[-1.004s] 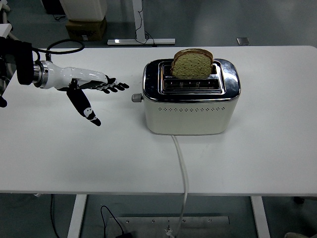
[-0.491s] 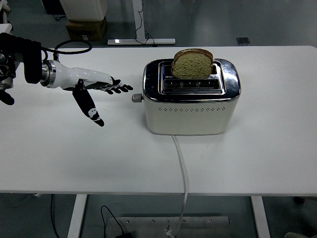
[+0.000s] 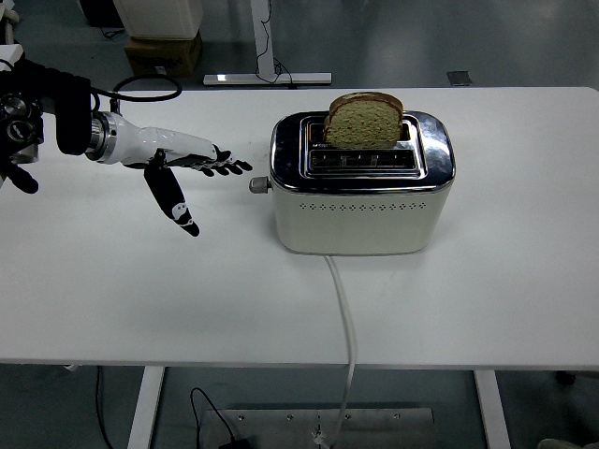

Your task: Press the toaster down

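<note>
We log the toaster (image 3: 362,182) standing upright near the middle of the white worktop (image 3: 487,281), its long side facing us and its cord (image 3: 344,318) running from its base toward the near edge and off the worktop. A slice of bread (image 3: 364,120) stands in the rear slot, most of it above the chrome top, which we read as the carriage being up and the press not yet made. The lever knob (image 3: 257,185) projects from the toaster's left end, high on that face, so the approach has to come from that side.

Our left hand (image 3: 187,168) hangs above the worktop to the left of the toaster, fingers extended flat and wide toward the knob, thumb angled down, holding nothing. The fingertips (image 3: 236,166) sit near the knob but apart from it, slightly above its level. We judge this flat, spread posture suits a push from above: the fingers need to come over the knob, then bear down.

The right hand is not in view.
</note>
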You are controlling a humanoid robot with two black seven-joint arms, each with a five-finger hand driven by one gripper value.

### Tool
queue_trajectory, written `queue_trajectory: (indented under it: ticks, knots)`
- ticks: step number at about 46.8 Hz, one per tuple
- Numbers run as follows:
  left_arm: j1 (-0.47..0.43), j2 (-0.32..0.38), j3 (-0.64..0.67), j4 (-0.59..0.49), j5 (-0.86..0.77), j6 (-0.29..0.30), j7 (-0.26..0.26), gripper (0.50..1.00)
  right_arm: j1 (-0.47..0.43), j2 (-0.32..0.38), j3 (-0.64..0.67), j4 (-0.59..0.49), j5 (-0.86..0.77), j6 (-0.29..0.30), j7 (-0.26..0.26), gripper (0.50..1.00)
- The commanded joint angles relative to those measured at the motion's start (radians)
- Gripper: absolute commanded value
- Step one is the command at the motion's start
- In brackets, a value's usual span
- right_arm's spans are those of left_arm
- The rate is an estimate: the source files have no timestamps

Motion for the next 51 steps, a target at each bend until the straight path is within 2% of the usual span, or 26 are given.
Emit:
queue_trajectory:
  ticks: [1, 51]
  knots:
    - [-0.001, -0.011, 0.0, 0.006, 0.0, 0.0, 0.0, 1.0, 0.0, 0.0, 0.0, 0.0, 0.0, 0.0, 0.0, 0.998]
    - [0.014, -0.051, 0.015, 0.034, 0.001, 0.0, 0.0, 1.0, 0.0, 0.0, 0.0, 0.0, 0.0, 0.0, 0.0, 0.998]
